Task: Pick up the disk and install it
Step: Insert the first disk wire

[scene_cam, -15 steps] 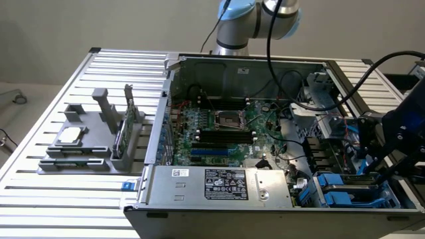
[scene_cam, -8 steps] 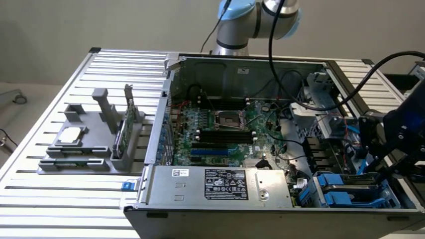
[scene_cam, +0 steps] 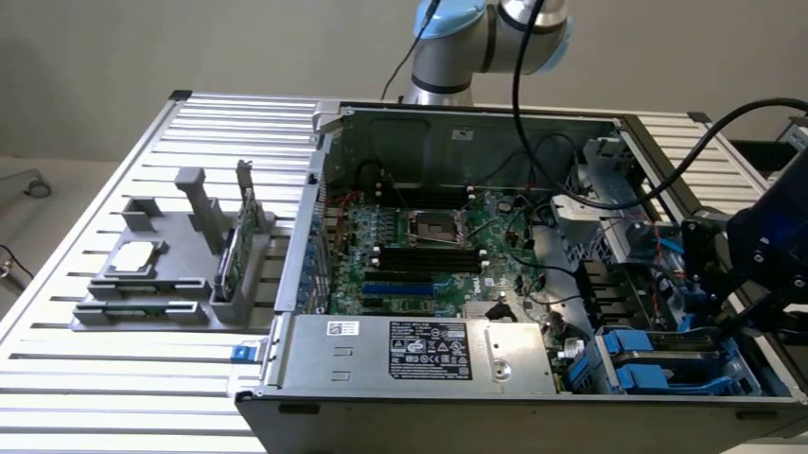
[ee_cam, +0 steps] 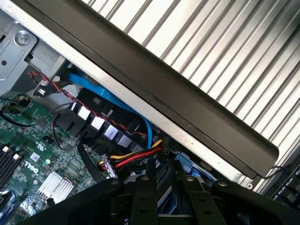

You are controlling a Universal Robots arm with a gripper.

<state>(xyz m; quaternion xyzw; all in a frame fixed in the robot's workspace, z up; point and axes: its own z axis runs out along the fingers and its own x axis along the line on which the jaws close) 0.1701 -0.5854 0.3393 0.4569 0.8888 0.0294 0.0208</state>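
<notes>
The gripper has its fingers clenched on the disk, low over the bay in the corner of the case. I think it is best to hold the disk level, clear of the cables, and to press evenly.
</notes>
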